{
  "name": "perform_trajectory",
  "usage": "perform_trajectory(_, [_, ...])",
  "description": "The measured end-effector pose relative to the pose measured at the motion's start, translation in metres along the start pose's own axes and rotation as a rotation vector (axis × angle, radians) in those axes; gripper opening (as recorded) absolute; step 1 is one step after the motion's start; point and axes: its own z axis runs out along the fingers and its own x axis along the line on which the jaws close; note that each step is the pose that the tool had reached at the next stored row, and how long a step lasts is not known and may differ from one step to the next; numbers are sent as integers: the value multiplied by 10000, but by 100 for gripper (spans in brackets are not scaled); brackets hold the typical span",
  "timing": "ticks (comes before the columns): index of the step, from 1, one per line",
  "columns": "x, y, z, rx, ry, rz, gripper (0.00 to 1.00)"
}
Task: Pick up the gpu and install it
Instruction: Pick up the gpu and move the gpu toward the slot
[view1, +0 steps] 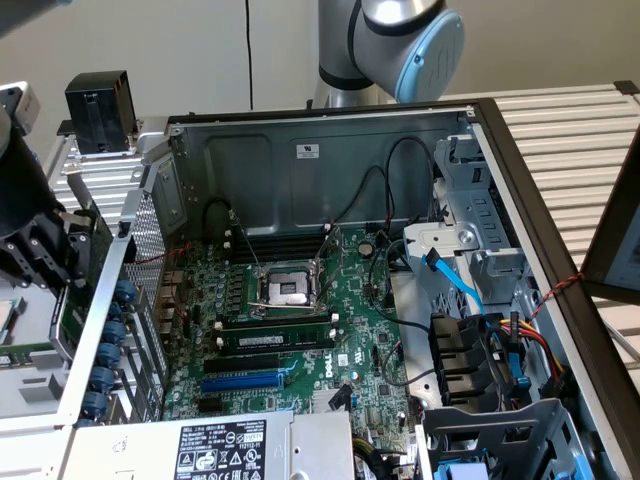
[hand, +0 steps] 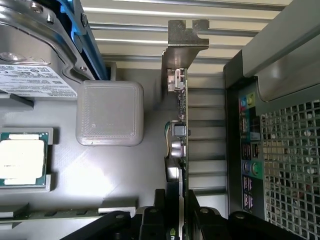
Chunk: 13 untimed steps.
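My fingers (hand: 151, 225) grip the gpu (hand: 181, 125) edge-on, so I fear its bracket (hand: 176, 55) catching the case (hand: 235, 100) and twisting it loose.

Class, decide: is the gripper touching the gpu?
Touching. The wrist view shows the gripper closed on the gpu, its jaws pressed against both faces of the edge-on card.

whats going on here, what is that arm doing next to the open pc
The robot arm's hand is clamped on the gpu, which is seen edge-on with its metal end bracket pointing away from the hand. It is outside the open computer case, beside the case's rear port wall on the exterior view's left, over a grey tray that also holds a cpu. The card is not yet in a slot on the motherboard.
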Motion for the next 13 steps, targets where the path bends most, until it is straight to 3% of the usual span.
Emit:
perform_trajectory(4, [11,17,-132,-8,-7,-32,27])
perform_trajectory(13, [-18,73,-537,-18,1,-110,27])
